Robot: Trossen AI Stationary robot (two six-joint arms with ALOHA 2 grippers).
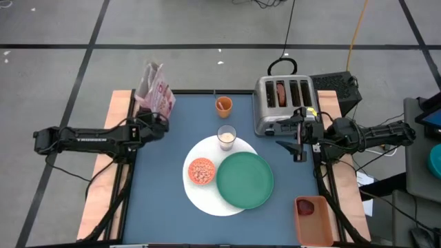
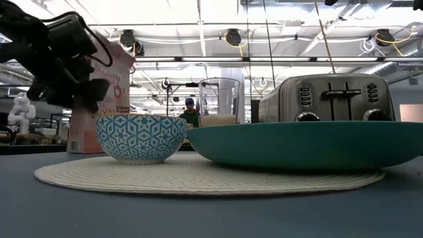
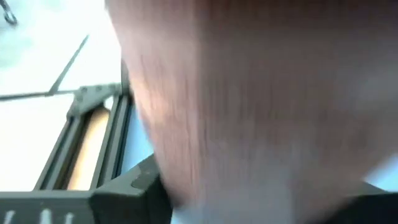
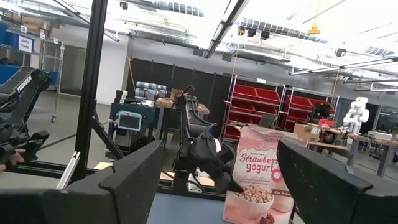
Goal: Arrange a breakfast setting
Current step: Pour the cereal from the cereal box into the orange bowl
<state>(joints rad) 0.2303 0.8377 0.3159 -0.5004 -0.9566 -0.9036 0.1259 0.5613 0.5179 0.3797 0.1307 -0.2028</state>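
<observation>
Nearest the camera, the green round plate [image 2: 301, 145] lies on the large white round placemat [image 1: 200, 195] mid-table, beside the small patterned cereal bowl [image 2: 140, 137]. My left gripper [image 1: 153, 124] is at the pink cereal box [image 1: 156, 89] by the far left corner; I cannot tell whether it grips. My right gripper [image 1: 301, 141] hangs open beside the silver toaster [image 1: 284, 103]. I judge the box must be released next; the near edge offers room.

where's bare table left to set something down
Free: the front left corner, between the white placemat and the table's left edge, and the strip behind the orange cup. Crowded: the middle, where bowl, glass and green plate cluster beside the toaster.
</observation>
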